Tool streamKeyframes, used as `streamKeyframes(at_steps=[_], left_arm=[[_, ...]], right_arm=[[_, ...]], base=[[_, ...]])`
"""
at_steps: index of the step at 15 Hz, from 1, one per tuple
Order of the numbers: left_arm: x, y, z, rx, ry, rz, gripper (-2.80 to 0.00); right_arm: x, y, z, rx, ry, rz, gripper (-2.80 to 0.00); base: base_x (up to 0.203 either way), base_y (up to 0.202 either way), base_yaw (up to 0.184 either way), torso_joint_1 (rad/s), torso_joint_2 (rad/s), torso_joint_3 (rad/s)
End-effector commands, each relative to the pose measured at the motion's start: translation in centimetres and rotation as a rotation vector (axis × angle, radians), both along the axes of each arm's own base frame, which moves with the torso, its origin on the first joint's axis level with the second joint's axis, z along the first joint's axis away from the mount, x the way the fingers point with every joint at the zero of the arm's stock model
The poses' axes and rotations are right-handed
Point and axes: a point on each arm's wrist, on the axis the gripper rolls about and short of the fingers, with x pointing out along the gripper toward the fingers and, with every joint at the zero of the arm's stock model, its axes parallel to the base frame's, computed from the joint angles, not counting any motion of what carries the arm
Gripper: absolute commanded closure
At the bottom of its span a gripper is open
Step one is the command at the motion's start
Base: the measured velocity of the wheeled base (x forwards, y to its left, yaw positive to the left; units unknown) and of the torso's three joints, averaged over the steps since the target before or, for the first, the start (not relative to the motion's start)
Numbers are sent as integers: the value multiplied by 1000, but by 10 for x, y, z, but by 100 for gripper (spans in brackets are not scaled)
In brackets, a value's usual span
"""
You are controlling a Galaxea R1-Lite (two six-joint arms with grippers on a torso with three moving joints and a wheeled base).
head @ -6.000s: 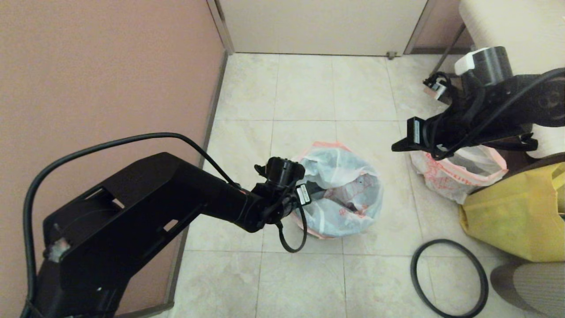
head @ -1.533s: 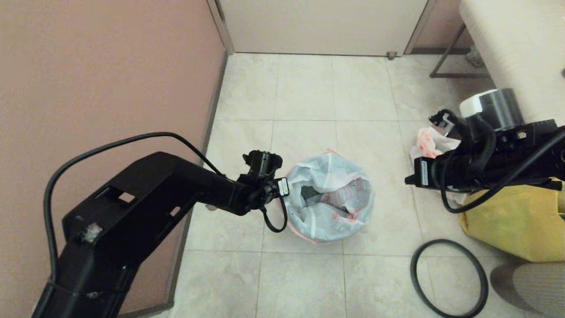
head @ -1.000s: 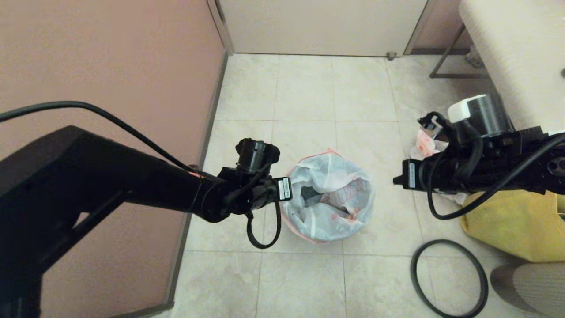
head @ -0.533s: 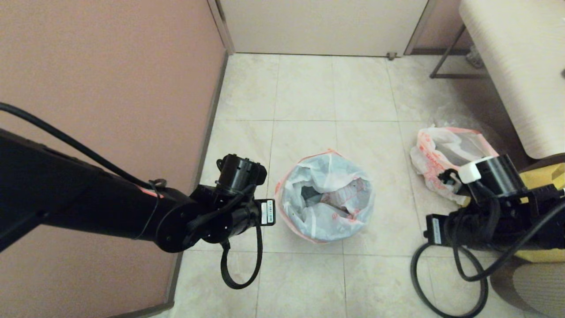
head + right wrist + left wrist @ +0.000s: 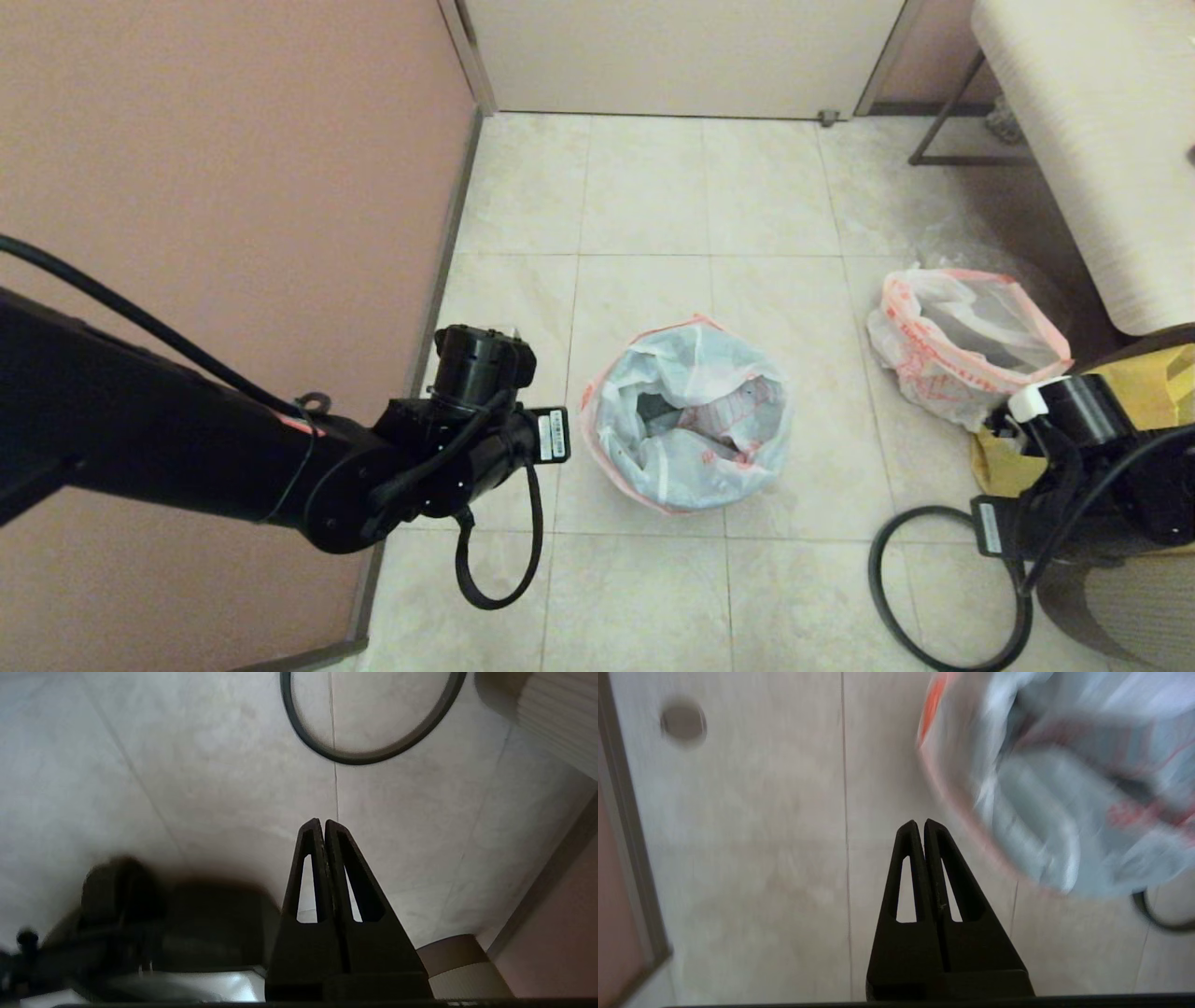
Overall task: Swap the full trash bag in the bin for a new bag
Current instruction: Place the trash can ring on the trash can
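The new bag [image 5: 686, 429] lines the bin in the middle of the tiled floor; its white plastic is folded over the rim, so only a dark patch of the bin [image 5: 653, 407] shows through the mouth. The full trash bag [image 5: 966, 341], with its red-orange lettered band, sits on the floor to the right. The thin dark hoop [image 5: 874, 571] lies loose on the floor at the front right. My left gripper [image 5: 920, 822] is shut and empty over bare tiles beside the new bag [image 5: 1064, 788]. My right gripper [image 5: 323, 821] is shut and empty near the hoop [image 5: 364, 758].
A yellow bag [image 5: 1120, 401] stands right of the full bag, behind my right arm [image 5: 1055, 504]. A pale bench [image 5: 1092, 140] fills the back right. A pinkish wall [image 5: 233, 140] runs along the left. A round floor drain [image 5: 684, 721] lies near that wall.
Both arms have drawn back toward me. The left gripper has left the bin's rim and moved left. The right arm has dropped from beside the full bag to the hoop, uncovering that bag.
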Motion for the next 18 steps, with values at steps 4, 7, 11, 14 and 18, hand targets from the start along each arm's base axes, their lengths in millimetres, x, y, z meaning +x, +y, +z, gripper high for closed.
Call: streamKeyframes(at_steps=[4,7,11,14,18], left_arm=[[-33,6,71,-11,-155,-141,0],[-34,-1,76,30,-59,-170,0],[-34,1,79,29,-70,-154,0],[-35,3,83,27,-84,-143,0],[-34,2,81,29,-79,-143,0]], right_arm=[[101,-18,-73,5,145,-68,0],[137,-19,-122,22,264,-107,0],[175,-19,-179,26,312,-121,0],[193,-23,-203,34,314,-101,0],[197,-37,-209,104,339,-38,0]], base=[[0,0,0,0,0,0],[0,0,0,0,0,0],[0,0,0,0,0,0],[0,0,0,0,0,0],[0,0,0,0,0,0]])
